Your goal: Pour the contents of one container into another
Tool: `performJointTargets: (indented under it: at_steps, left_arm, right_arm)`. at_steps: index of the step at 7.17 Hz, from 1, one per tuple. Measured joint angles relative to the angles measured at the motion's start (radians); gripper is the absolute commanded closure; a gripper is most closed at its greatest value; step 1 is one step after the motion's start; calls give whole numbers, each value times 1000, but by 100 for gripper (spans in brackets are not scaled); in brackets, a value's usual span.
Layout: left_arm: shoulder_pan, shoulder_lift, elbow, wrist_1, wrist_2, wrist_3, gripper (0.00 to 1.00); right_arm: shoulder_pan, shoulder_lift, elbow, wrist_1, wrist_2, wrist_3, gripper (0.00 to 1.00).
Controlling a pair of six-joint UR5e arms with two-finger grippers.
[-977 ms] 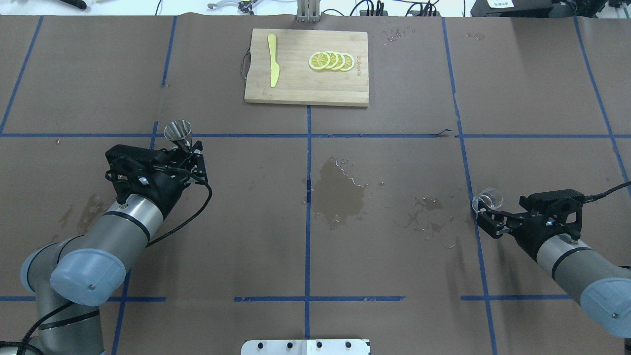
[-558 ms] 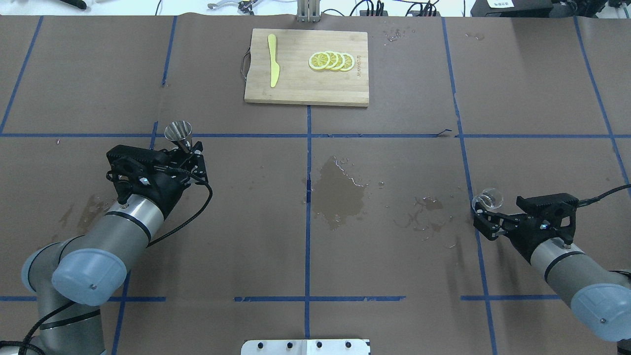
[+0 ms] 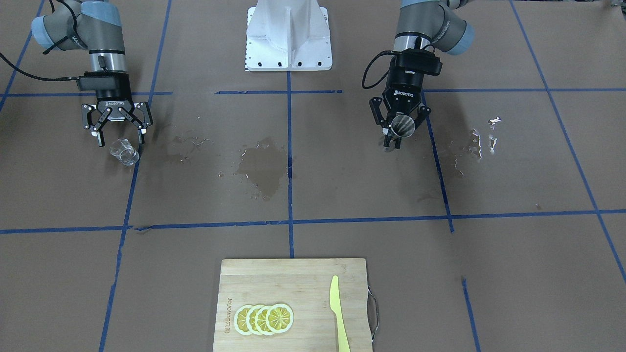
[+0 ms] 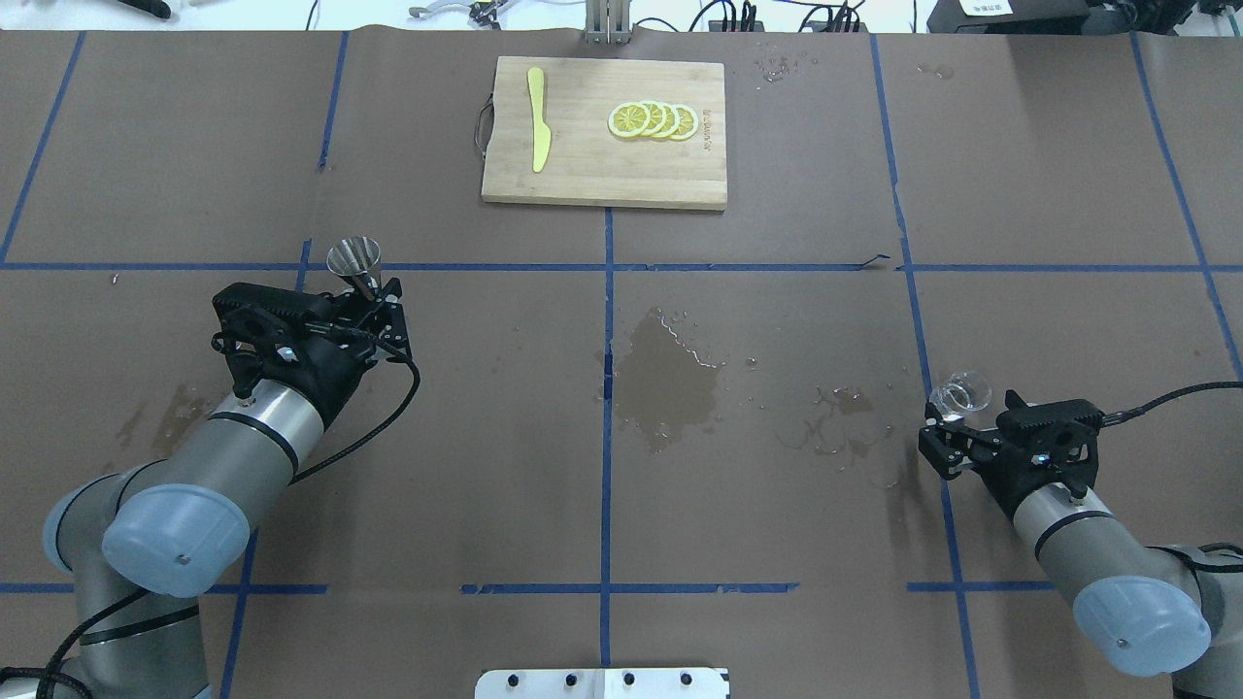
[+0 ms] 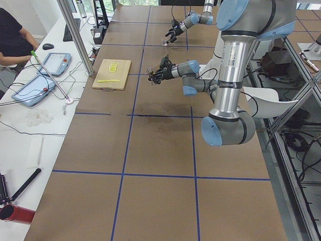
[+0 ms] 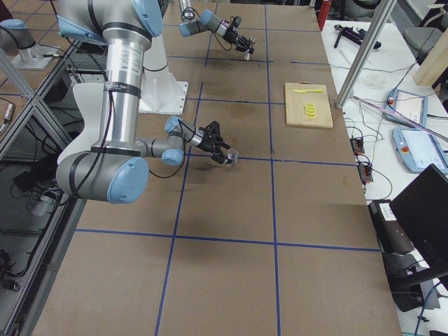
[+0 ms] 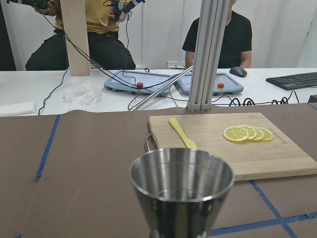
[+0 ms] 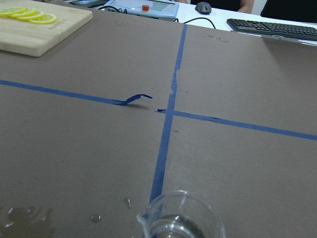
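**Desk:** Glass cup [image 3: 123, 150] is what I care about, but take me down from the biggest thing.

**Me:** I see the brown table [image 4: 777, 505] crossed with blue tape, and a dark wet patch [image 4: 670, 379] near its middle. At the far edge lies a wooden cutting board [image 4: 602, 175].

**Desk:** And the arms?

**Me:** My left gripper [image 3: 398, 137] is closed around the metal jigger [image 4: 354, 260], well off to the left of the wet patch. The jigger is upright with its wide mouth on top. My right gripper [image 3: 120, 139] is spread wide and grips nothing.

**Desk:** So where is the cup?

**Me:** It stands on the table at the right, beside a blue tape line and just beyond the right gripper's fingertips. I can't tell whether a fingertip grazes it.

**Desk:** Anything on the board?

**Me:** A yellow knife [image 4: 537, 121] lies at one side. A row of overlapping lemon slices [image 4: 653, 119] lies at the other.
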Motion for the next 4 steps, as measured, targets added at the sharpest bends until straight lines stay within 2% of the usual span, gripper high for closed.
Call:
performJointTargets:
  at_steps: [4]
  left_arm:
    - [-3, 0, 4, -1, -2, 3, 100]
  right_arm:
    - [3, 44, -80, 93, -4, -23, 4]
